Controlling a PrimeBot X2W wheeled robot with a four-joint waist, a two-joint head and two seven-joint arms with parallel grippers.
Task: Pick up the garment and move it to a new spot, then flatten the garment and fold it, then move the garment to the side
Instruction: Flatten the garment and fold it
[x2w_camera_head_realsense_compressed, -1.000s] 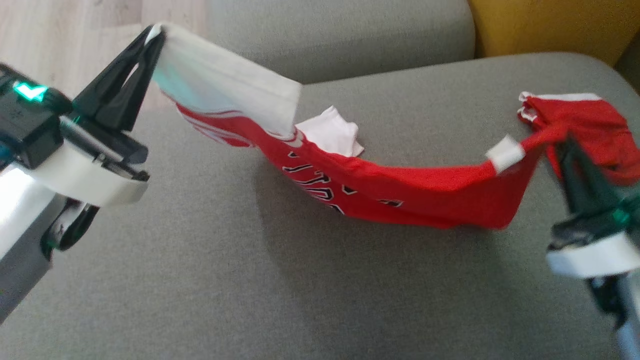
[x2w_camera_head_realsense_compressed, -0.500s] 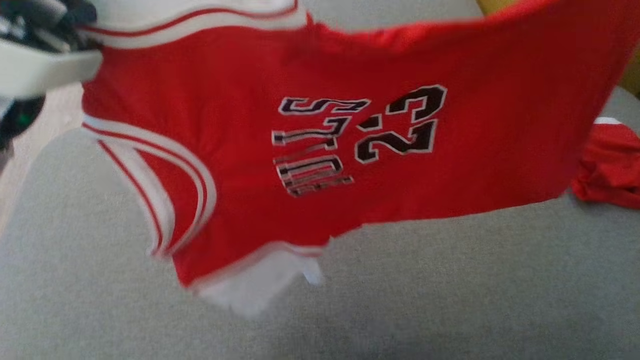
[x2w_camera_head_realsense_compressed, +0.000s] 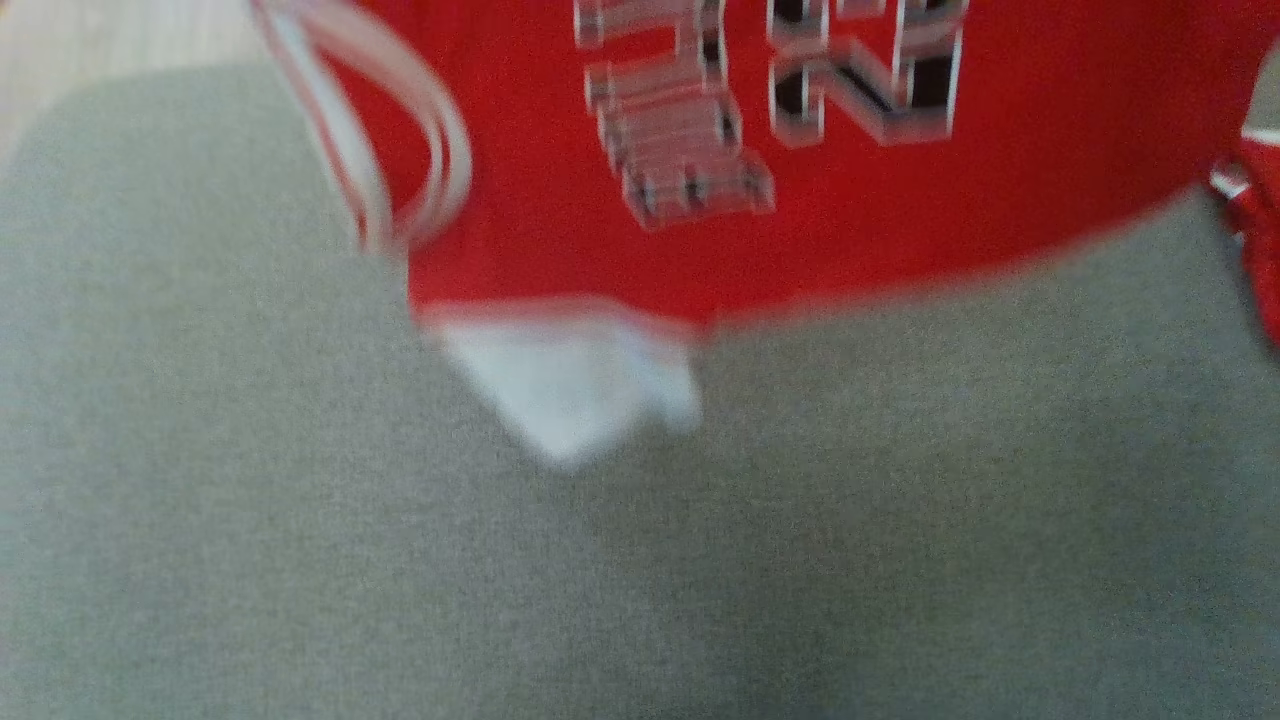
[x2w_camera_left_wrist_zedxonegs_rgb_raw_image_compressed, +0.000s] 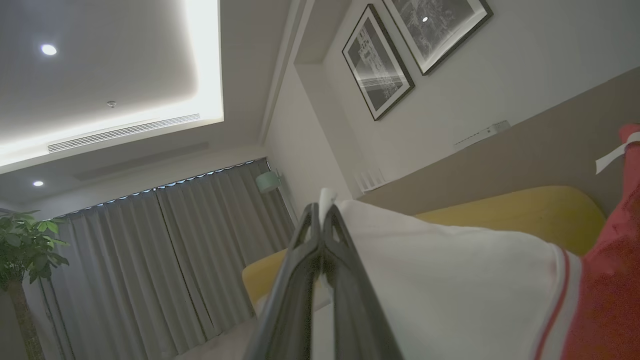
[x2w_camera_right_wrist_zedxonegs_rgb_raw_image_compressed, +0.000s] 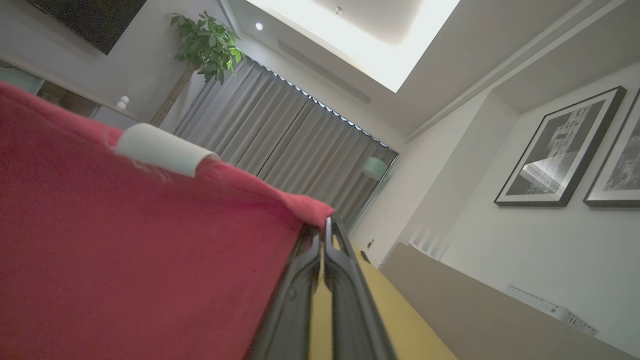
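Head view is motion-blurred. At far left we see a strip of pale wooden floor (x2w_camera_head_realsense_compressed: 60, 30), then the grey woven sofa cushion (x2w_camera_head_realsense_compressed: 250, 520) running across the bottom. Above it hangs the red fabric basketball jersey (x2w_camera_head_realsense_compressed: 1050, 150). It has white-and-red striped armhole trim (x2w_camera_head_realsense_compressed: 440, 150) on its left, black white-edged lettering (x2w_camera_head_realsense_compressed: 680, 130) in the middle, and a white fabric flap (x2w_camera_head_realsense_compressed: 570, 390) dropping from the lower hem. We cannot tell if that flap touches the cushion. At the right edge sits a bunched red cloth with white edging (x2w_camera_head_realsense_compressed: 1262, 240); we cannot tell if it joins the jersey. In the left wrist view we see a green potted plant (x2w_camera_left_wrist_zedxonegs_rgb_raw_image_compressed: 25, 245) at far left, then grey pleated curtains (x2w_camera_left_wrist_zedxonegs_rgb_raw_image_compressed: 165, 250). Next comes the left gripper (x2w_camera_left_wrist_zedxonegs_rgb_raw_image_compressed: 320, 212), its two dark fingers pressed together on a thin white edge of the jersey, holding it up in the air. The white panel spreads right of the fingers and turns red past a striped seam. Behind it we see a yellow upholstered backrest (x2w_camera_left_wrist_zedxonegs_rgb_raw_image_compressed: 540, 210), with two black-framed prints (x2w_camera_left_wrist_zedxonegs_rgb_raw_image_compressed: 377, 60) on the wall above. In the right wrist view the jersey's red cloth covers the left side, with a small white tab (x2w_camera_right_wrist_zedxonegs_rgb_raw_image_compressed: 160, 150) on its top edge. The right gripper (x2w_camera_right_wrist_zedxonegs_rgb_raw_image_compressed: 324, 227) has its fingers clamped tight on the red corner, also lifted.
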